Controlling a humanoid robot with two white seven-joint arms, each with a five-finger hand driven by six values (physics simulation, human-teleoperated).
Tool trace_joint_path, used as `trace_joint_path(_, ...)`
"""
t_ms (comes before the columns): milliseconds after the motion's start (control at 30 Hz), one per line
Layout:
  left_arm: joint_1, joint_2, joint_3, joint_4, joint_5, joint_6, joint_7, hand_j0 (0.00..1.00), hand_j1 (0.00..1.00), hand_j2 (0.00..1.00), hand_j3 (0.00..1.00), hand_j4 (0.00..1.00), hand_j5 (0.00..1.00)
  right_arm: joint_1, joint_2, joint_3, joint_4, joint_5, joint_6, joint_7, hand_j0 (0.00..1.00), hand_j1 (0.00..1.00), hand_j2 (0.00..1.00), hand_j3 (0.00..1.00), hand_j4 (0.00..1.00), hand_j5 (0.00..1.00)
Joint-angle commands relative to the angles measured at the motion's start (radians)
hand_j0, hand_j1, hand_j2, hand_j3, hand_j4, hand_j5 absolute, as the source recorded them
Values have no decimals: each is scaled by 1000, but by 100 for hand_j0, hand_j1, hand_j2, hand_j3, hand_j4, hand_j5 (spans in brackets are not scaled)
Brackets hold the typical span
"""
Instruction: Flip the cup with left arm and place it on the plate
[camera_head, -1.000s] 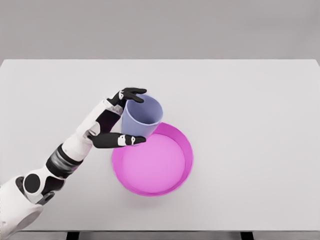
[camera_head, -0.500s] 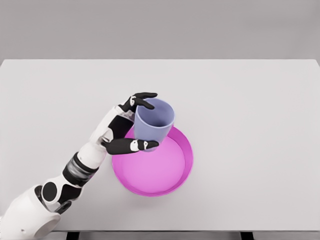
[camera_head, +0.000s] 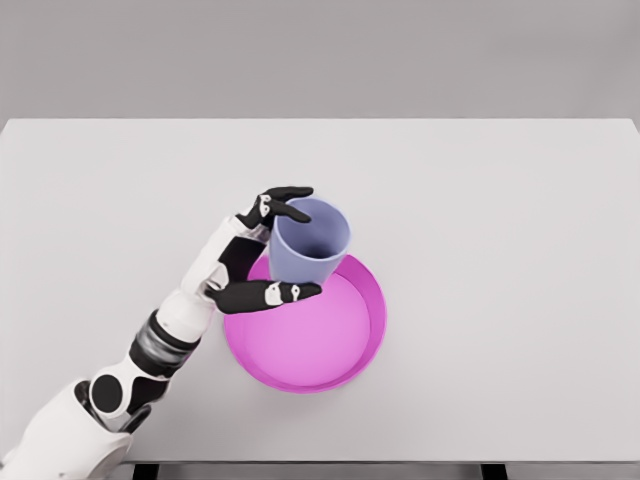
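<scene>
Left hand (camera_head: 262, 252) grips our cup (camera_head: 309, 243) still tilted, mouth up, axis not yet vertical, above the plate (camera_head: 372, 330) rim at 11 o'clock; we lower next

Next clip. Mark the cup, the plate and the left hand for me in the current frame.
cup (camera_head: 305, 262): head view, on its outer side wall below the rim.
plate (camera_head: 378, 310): head view, on its raised right rim.
left hand (camera_head: 240, 258): head view, on the palm beside the cup.
</scene>
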Motion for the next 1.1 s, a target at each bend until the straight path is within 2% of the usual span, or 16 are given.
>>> trace_joint_path(0, 0, -7, 1, -1, -29, 0, 1, 51, 51, 51, 51, 51, 51, 0, 0, -1, 0, 0, 0, 0, 100, 100, 100, 100, 100, 100)
trace_joint_path(233, 51, -75, 35, -3, -14, 0, 19, 51, 51, 51, 51, 51, 51, 0, 0, 1, 0, 0, 0, 0, 100, 100, 100, 100, 100, 100)
trace_joint_path(667, 92, -81, 35, 11, -15, 0, 18, 52, 52, 52, 52, 52, 52, 0, 0, -1, 0, 0, 0, 0, 100, 100, 100, 100, 100, 100)
trace_joint_path(867, 92, -78, 33, 9, -14, 0, 18, 75, 75, 75, 75, 75, 75, 0, 0, 1, 0, 0, 0, 0, 100, 100, 100, 100, 100, 100)
trace_joint_path(1067, 91, -72, 35, 8, -14, 0, 18, 83, 83, 83, 83, 83, 83, 0, 0, 1, 0, 0, 0, 0, 100, 100, 100, 100, 100, 100)
